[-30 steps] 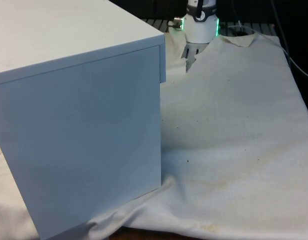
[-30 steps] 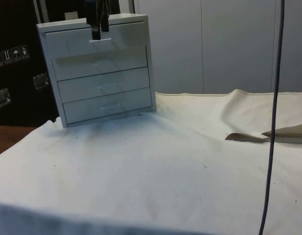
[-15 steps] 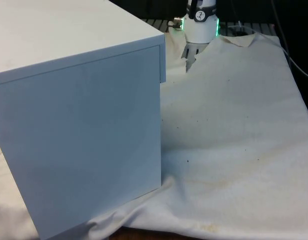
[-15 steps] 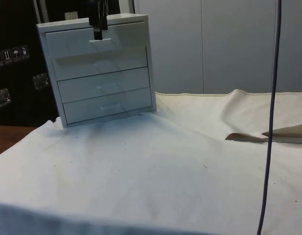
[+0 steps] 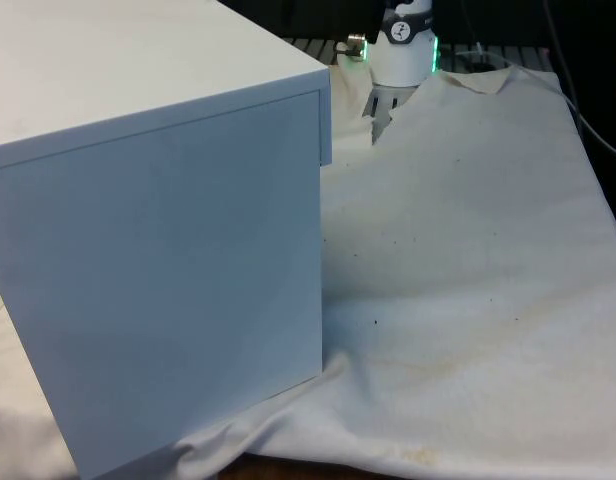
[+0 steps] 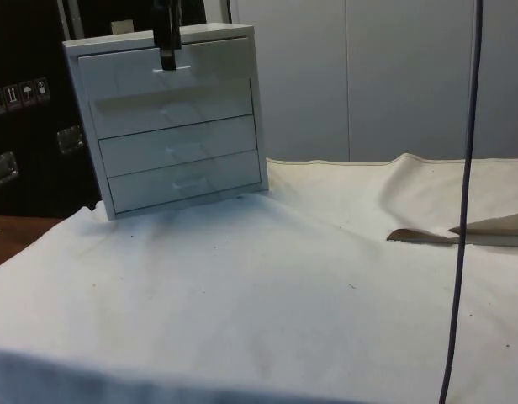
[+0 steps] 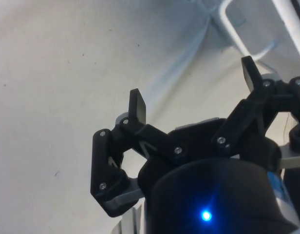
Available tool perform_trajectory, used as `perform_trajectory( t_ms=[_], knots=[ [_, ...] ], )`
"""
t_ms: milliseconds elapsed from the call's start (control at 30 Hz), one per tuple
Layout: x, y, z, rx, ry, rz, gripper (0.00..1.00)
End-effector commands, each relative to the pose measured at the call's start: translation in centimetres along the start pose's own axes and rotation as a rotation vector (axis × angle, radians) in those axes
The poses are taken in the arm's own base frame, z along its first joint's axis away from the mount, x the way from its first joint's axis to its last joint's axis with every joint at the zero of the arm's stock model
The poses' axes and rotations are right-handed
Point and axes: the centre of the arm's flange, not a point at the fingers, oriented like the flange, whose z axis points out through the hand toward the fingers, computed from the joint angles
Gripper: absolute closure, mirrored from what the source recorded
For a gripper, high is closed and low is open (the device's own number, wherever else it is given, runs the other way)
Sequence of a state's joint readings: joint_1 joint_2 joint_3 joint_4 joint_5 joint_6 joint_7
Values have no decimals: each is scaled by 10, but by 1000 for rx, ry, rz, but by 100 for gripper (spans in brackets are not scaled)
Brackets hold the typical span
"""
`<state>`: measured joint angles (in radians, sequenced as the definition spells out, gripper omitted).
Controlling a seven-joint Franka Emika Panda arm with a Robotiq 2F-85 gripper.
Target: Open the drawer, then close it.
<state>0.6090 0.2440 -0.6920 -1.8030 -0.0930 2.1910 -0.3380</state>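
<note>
The gripper (image 7: 191,95), fingers apart, hangs at the top drawer (image 6: 162,71), whose handle (image 6: 171,68) sits just at its 6 o'clock.

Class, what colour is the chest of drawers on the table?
White; the chest of drawers shows it best in the side view.

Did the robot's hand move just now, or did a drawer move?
The gripper moved a little in front of the top drawer and holds nothing. The chest of drawers stayed put, the top drawer still sticking out slightly, and the cloth looks the same.
</note>
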Motion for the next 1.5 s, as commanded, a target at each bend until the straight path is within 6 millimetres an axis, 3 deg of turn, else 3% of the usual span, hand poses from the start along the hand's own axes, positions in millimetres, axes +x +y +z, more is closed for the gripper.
perform_trajectory(
  t_ms=[0, 433, 967, 1467],
  knots=[
    [2, -1, 1, -19, 15, -11, 0],
    [5, -9, 9, -60, 45, -54, 0],
    [7, -34, 5, -115, 46, -151, 0],
    [4, -36, 11, -182, 55, -204, 0]
  ],
)
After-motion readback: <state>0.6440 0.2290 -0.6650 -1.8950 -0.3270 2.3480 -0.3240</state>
